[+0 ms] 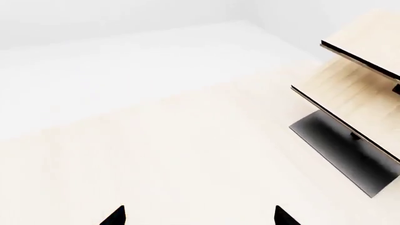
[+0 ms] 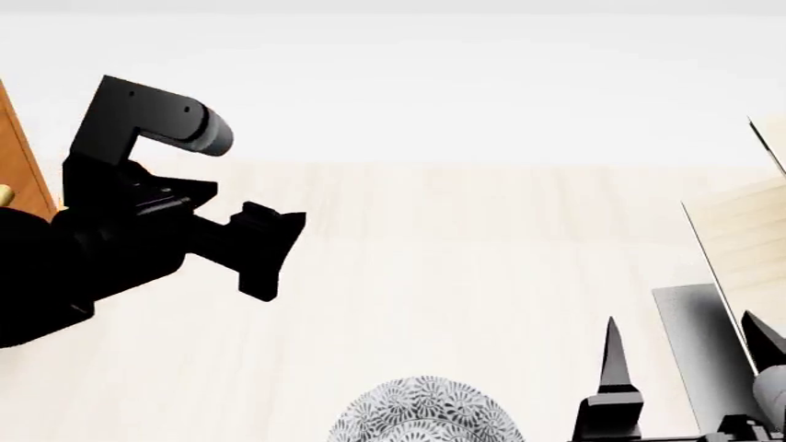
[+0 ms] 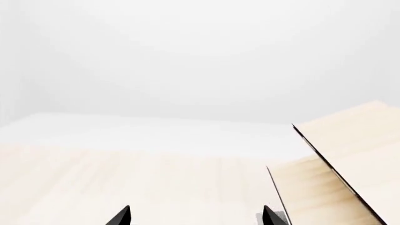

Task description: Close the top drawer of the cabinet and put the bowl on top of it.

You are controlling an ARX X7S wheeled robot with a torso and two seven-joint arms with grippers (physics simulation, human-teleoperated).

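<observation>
The robot stands over a pale wood floor (image 2: 467, 267) with both arms raised and nothing yet in hand. The left gripper (image 2: 264, 250) hangs in mid-air just off a sliver of the orange-brown cabinet (image 2: 17, 157) at the head view's left edge, a speck of brass handle beside it; its wrist camera shows two dark fingers (image 1: 114, 216) set wide apart with only floor between them. The right gripper (image 2: 682, 354) points upward low on the right, its fingers (image 3: 120, 216) likewise spread wide and empty. The bowl (image 2: 424, 412), white with dense dark floral pattern, sits low and central, just left of the right gripper and well apart from the cabinet.

The work appears to be at its opening stage: the top drawer itself is out of view, so whether it is shut cannot be told. The next move likely calls for swinging the left arm toward the cabinet front. A pale wood shelf unit (image 1: 350, 98) with a black base stands near the right arm and could crowd its reach.
</observation>
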